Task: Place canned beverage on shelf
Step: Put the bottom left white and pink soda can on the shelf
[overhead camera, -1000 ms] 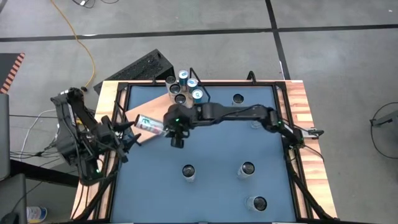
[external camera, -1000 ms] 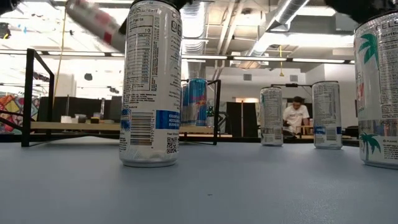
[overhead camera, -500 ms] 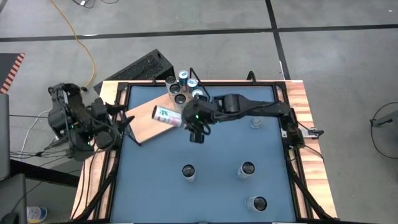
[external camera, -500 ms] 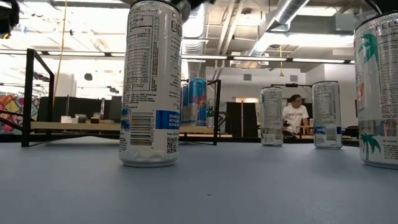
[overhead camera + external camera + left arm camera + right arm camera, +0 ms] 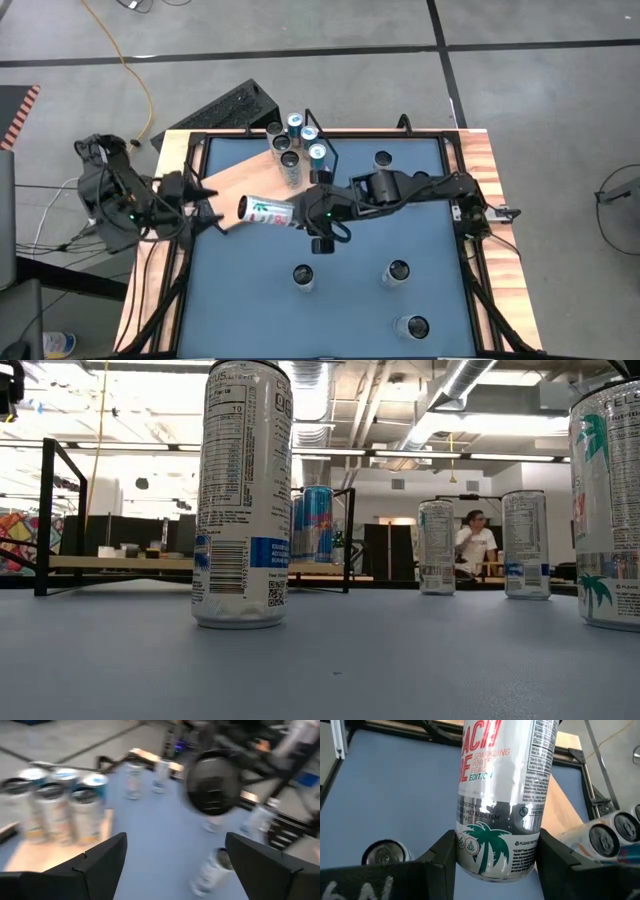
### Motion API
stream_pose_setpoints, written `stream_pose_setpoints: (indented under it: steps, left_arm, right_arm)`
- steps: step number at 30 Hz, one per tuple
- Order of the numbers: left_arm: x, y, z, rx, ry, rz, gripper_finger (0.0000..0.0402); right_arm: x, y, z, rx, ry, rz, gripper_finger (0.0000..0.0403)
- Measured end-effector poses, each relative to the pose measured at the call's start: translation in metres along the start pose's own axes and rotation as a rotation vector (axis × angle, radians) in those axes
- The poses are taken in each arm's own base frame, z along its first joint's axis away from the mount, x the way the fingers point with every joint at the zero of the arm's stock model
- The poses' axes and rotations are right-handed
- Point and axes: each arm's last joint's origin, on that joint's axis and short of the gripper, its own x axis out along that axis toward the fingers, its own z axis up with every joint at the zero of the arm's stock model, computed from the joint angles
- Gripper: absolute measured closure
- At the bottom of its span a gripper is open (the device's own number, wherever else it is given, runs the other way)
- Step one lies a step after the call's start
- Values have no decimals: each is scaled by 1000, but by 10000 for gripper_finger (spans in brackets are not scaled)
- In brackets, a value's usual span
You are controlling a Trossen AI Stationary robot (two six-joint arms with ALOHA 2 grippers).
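Your two arms are dark, nearly black, built of chunky rounded links, and a small green light glows on the left arm [image 5: 128,208] and on the right arm [image 5: 400,186] near its wrist. You see the left gripper [image 5: 172,865] as two broad, flat black fingers with angled edges. The right gripper [image 5: 492,857] shows matte black pads.

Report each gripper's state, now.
Left gripper: open, holding nothing, at the table's left edge.
Right gripper: shut on a can, held sideways over the table by the shelf.
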Motion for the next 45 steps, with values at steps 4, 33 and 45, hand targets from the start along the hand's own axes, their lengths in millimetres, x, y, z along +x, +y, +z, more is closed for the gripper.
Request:
stream_pose_setpoints:
  steps: [4, 33, 45]
  left_arm:
    - [8, -15, 8, 37, 11, -103, 70]
    - [55, -37, 17, 179, 104, -347, 70]
    - [78, -42, 14, 209, 112, -276, 70]
  right_arm:
    - [-2, 8, 0, -14, -1, 14, 213]
    - [-7, 29, -1, -108, 4, 51, 213]
    - [-6, 28, 0, -97, -4, 46, 213]
